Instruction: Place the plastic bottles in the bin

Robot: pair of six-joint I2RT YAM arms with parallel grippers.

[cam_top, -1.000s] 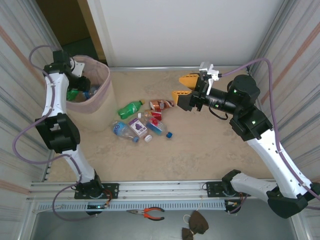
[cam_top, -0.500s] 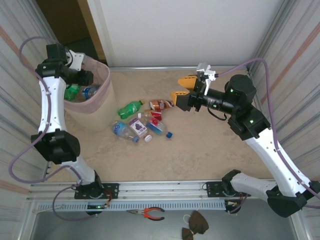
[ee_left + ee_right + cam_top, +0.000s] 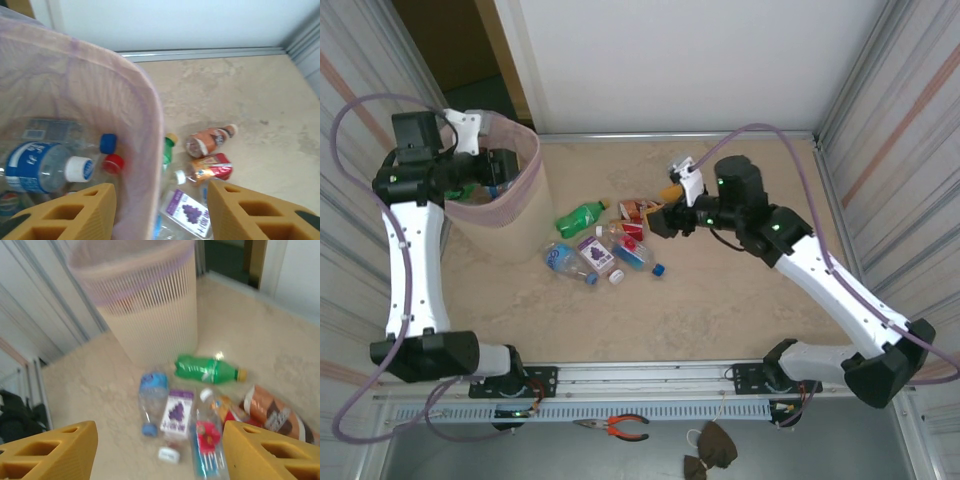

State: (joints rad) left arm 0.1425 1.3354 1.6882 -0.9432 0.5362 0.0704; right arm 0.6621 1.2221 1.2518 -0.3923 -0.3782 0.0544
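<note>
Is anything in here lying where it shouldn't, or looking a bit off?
Yes. A cluster of plastic bottles lies tipped over on the table beside the bin. One orange-labelled bottle looks crumpled. Red-handled pliers lie on the near ledge.

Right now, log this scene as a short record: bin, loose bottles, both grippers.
bin: beige wastebasket, pink liner, far left; holds a blue-label bottle and others
loose bottles: clustered on table right of bin, including green bottle, purple-label bottle
left gripper: open, empty, over bin rim
right gripper: open, empty, over the cluster
</note>
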